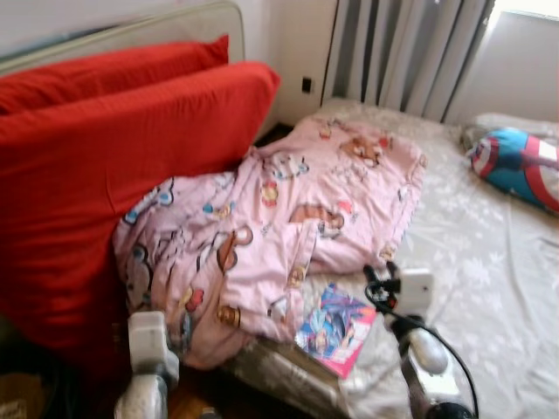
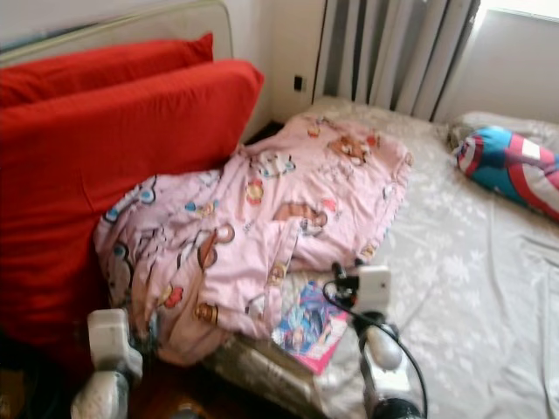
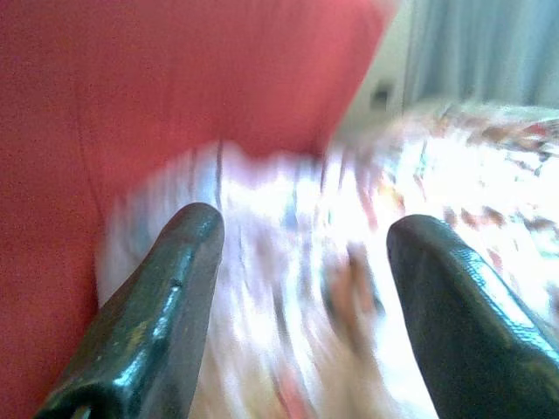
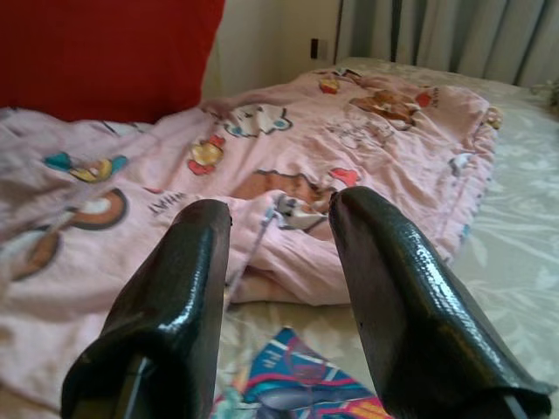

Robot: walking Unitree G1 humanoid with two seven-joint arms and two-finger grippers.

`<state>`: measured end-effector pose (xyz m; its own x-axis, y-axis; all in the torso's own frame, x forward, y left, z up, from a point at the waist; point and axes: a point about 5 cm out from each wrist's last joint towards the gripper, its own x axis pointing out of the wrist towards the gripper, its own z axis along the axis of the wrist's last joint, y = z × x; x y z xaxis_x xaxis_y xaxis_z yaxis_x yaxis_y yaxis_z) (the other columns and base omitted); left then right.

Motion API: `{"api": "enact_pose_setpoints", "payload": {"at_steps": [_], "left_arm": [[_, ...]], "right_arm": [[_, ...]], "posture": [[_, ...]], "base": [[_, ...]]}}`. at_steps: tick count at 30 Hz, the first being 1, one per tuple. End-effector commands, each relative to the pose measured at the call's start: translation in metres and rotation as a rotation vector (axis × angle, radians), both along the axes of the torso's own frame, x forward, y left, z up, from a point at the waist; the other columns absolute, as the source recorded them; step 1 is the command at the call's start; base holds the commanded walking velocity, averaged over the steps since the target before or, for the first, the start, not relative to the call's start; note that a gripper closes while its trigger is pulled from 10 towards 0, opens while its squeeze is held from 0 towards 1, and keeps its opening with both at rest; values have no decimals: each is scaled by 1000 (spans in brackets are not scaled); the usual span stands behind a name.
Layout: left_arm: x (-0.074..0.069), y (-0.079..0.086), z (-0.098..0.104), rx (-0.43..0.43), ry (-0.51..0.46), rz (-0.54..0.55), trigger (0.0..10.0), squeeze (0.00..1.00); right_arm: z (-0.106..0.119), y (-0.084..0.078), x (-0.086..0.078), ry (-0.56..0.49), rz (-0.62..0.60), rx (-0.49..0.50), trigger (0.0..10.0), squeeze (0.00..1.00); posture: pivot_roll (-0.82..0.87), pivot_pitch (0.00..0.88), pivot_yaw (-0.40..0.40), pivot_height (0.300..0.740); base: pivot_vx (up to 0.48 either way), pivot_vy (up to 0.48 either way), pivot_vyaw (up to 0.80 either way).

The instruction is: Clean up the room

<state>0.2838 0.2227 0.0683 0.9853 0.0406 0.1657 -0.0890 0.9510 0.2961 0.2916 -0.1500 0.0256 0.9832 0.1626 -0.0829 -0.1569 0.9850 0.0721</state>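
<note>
two red cushions (image 1: pixel 113 148), one pink blanket (image 1: pixel 288 218); one book (image 1: pixel 336 330), one superhero pillow (image 1: pixel 520 166)

A crumpled pink cartoon-printed blanket (image 1: pixel 279 236) was heaped on the grey patterned bed sheet (image 1: pixel 489 288), against two red pillows (image 1: pixel 105 166). A colourful thin book (image 1: pixel 336 329) was seen just beside the blanket's lower edge.

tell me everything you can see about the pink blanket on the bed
The pink blanket looks like soft, thin fabric printed with cartoon figures. It lies crumpled in a loose heap on the bed, one side pressed against the red pillows, its near edge hanging off the mattress. A fold lies beside the colourful book.
</note>
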Motion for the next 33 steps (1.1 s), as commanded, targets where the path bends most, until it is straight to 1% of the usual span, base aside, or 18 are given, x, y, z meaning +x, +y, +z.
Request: {"api": "enact_pose_setpoints", "payload": {"at_steps": [1, 2, 3, 4, 5, 6, 9, 11, 13, 16, 17, 21, 24, 26, 30, 33], "left_arm": [[-12, 2, -22, 122, 141, 36, 10000, 0], [-11, -2, -19, 4, 97, -15, 10000, 0], [-11, -2, -19, 4, 97, -15, 10000, 0], [-10, -8, -10, -109, -4, -99, 10000, 0], [-9, -9, -5, -116, -42, -130, 10000, 0], [-10, -16, -4, -124, -41, -148, 10000, 0], [-15, -22, -4, -156, 3, -119, 10000, 0], [-15, -23, -2, -143, 18, -100, 10000, 0], [-17, -25, -3, -150, 26, -91, 10000, 0], [-20, -21, -6, -185, 23, -84, 10000, 0], [-22, -19, -6, -188, 17, -90, 10000, 0], [-28, -15, -6, -206, 39, -82, 10000, 0], [-33, -15, -10, -225, 66, -72, 10000, 0], [-33, -21, -11, -233, 85, -88, 10000, 0], [-33, -27, -10, -232, 94, -106, 10000, 0], [-36, -27, -10, -242, 99, -107, 10000, 0]], "right_arm": [[1, -5, 1, -2, -15, -8, 10000, 0], [0, -4, 0, 4, -14, -4, 10000, 0], [0, -4, 0, 4, -14, -4, 10000, 0], [-3, -1, -2, 14, -15, 2, 10000, 0], [-3, 0, -3, 17, -17, 5, 10000, 0], [-4, 2, -4, 20, -23, 16, 10000, 0], [-2, 4, -4, 8, -8, 17, 10000, 0], [-1, 5, -3, 4, -3, 12, 10000, 0], [0, 3, -1, 4, -11, 10, 10000, 0], [-2, -1, 0, 29, -43, 11, 10000, 0], [-2, -1, 0, 34, -50, 8, 10000, 0], [-4, 2, -5, 26, -33, 8, 10000, 0], [-5, -1, -10, 4, -38, 20, 10000, 0], [-6, -9, -12, 7, -70, 33, 10000, 0], [-7, -13, -13, 14, -96, 65, 10000, 0], [-10, -13, -17, 27, -101, 67, 10000, 0]], "posture": [[162, 12, -52, 671], [166, 15, -47, 671], [166, 15, -47, 671], [170, 10, -42, 671], [170, 10, -42, 671], [172, 9, -42, 671], [177, 14, -42, 671], [179, 13, -41, 671], [173, 10, -34, 671], [183, 16, -31, 671], [179, 24, -29, 661], [168, 36, -25, 636], [139, 49, -11, 636], [130, 64, -5, 636], [132, 78, -3, 636], [139, 84, -1, 636]], "base": [[0, 0, 0], [0, 0, 0], [0, 0, 0], [0, 0, 0], [0, 0, 0], [0, 0, 0], [0, 0, 0], [0, 0, 0], [0, 0, 0], [0, 0, 0], [0, 0, 0], [0, 0, 0], [0, 0, 0], [0, 0, 0], [0, 0, 0], [0, 0, 0]]}}
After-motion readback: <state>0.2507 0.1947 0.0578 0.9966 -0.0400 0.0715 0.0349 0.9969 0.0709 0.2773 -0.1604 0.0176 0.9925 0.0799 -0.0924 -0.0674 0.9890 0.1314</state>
